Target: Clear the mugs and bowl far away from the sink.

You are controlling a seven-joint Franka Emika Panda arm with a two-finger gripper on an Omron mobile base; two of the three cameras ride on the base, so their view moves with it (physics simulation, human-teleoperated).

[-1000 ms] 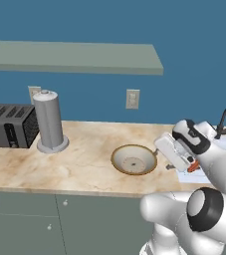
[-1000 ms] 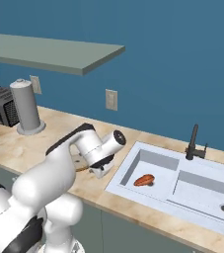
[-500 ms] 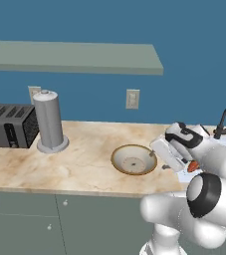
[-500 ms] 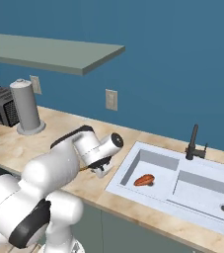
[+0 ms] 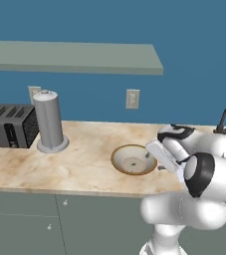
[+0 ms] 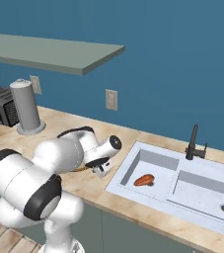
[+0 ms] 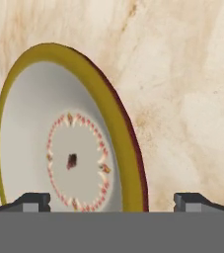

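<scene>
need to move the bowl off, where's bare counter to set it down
Bare counter lies between the grey canister and the bowl, and along the front edge. It is crowded at the bowl's sink side, where the open gripper straddles the rim.

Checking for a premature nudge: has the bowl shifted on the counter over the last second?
No. In the left base view the bowl keeps its place below the wall outlet; the open gripper has come down to its right rim.
</scene>
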